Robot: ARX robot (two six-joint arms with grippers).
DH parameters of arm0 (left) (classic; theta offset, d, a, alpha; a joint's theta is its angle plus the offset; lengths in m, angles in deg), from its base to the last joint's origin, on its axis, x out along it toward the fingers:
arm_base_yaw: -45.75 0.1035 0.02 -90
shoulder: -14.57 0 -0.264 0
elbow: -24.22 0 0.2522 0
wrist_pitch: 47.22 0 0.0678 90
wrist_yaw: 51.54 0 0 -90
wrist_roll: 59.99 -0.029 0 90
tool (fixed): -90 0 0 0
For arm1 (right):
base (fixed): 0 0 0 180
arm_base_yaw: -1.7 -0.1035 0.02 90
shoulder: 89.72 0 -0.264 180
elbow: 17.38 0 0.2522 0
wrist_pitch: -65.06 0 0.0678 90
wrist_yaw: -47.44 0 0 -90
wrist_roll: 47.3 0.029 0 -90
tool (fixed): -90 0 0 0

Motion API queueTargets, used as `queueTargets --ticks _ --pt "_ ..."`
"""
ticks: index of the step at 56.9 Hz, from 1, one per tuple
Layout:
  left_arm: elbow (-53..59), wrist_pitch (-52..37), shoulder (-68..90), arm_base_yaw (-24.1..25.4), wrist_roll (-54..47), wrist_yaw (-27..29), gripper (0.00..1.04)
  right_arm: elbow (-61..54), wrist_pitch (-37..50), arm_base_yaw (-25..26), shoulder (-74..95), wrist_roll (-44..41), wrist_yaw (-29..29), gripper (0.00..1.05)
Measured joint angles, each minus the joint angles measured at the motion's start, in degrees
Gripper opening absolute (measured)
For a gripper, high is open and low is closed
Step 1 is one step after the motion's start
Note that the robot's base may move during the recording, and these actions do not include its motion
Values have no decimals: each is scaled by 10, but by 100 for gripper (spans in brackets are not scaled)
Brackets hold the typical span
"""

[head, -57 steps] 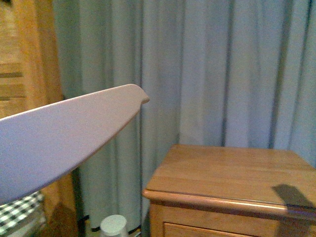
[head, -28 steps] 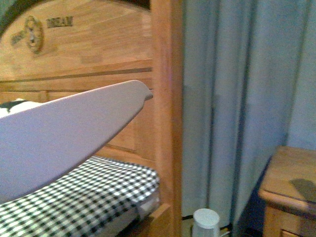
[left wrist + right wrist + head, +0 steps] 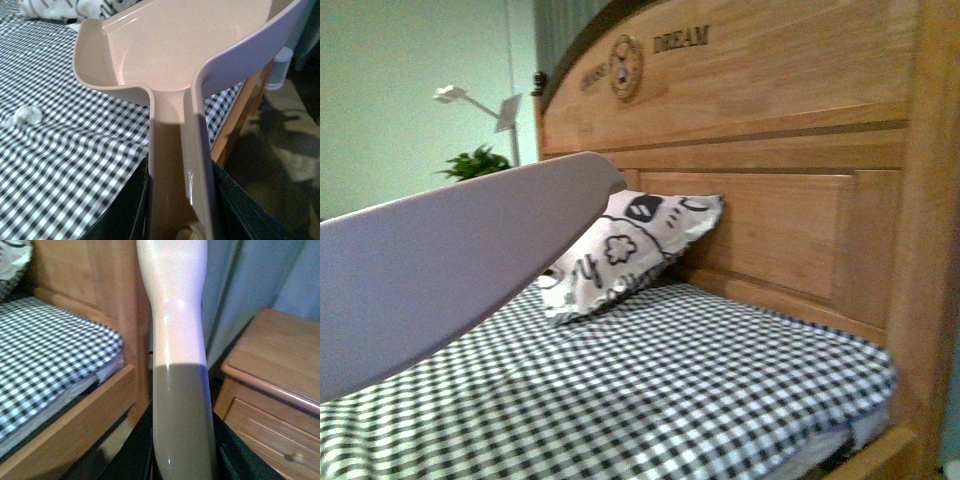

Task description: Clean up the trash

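The pale pink dustpan [image 3: 170, 60] is held by its handle in my left gripper [image 3: 180, 200], which is shut on it; its scoop hangs above the checked bed. The same dustpan [image 3: 440, 270] fills the lower left of the front view. The trash [image 3: 27, 115], a small crumpled white wad, lies on the checked sheet beside the scoop, apart from it. My right gripper [image 3: 182, 440] is shut on the pale pink handle of the brush [image 3: 175, 315]; the bristles are out of view. Neither gripper shows in the front view.
A wooden bed with a black-and-white checked sheet [image 3: 670, 390], a tall headboard [image 3: 770, 150] and a patterned pillow [image 3: 620, 250] lies ahead. A wooden nightstand [image 3: 275, 370] stands beside the bed in front of blue curtains [image 3: 260, 275]. A white cylinder [image 3: 282, 67] sits on the floor.
The front view has swung left, from the nightstand and curtains, past the bedpost, onto the bed and pillow. The dustpan keeps its place in the picture.
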Motion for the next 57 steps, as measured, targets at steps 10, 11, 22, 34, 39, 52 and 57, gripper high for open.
queueTargets --ticks 10,11,22,34,39,52,57 --pt "0 -1 -2 0 0 0 29 0 0 0 0 0 2 21" --pt "0 -1 -1 0 0 0 29 0 0 0 0 0 1 21" --pt "2 -2 -2 -1 0 1 29 0 0 0 0 0 -2 21" --pt "2 -1 -2 0 1 6 29 0 0 -1 2 0 -5 21" --pt "2 -1 -2 0 1 2 29 0 0 -1 5 0 -6 21" --pt "2 -1 -2 -1 1 -1 29 0 0 -1 0 0 1 21" --pt "2 -1 -2 -1 1 -1 29 0 0 -1 0 0 0 21"
